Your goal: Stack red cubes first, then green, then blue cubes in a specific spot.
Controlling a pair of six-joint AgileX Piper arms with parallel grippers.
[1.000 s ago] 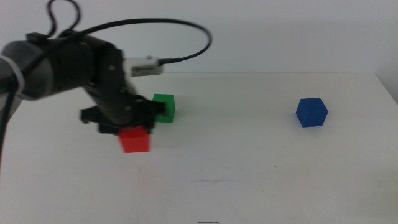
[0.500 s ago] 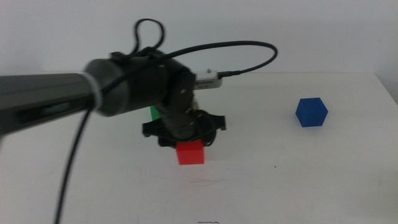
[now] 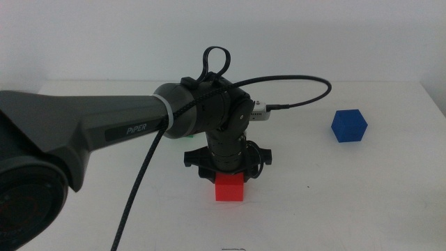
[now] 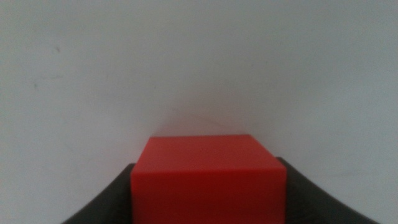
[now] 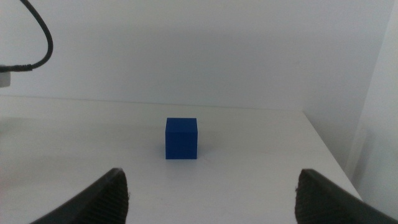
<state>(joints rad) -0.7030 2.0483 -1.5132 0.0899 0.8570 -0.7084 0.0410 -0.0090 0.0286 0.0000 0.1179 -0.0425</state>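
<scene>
Seen from the middle camera and read left to right, the left arm [image 3: 104, 129] reaches in from the left across the white table [image 3: 334, 202], its wrist bent straight down so that the left gripper [image 3: 228, 183] stands over the middle of the table near its front. Its two dark jaws are closed on opposite sides of the red cube [image 3: 229, 188], which fills the gap between them in the left wrist view [image 4: 208, 177]; whether the cube rests on the table or hangs just above it cannot be told. This grip from above probably serves to set the red cube squarely on the unmarked spot as the base of the stack. Just behind the arm, a sliver of the green cube [image 3: 187, 136] shows, mostly hidden. Well apart to the right, near the far edge, the blue cube [image 3: 349, 126] sits alone and untouched, presumably because it goes on last. Last, the right gripper [image 5: 211, 196] waits out of the middle view, its jaws spread wide and holding nothing, facing the blue cube.
</scene>
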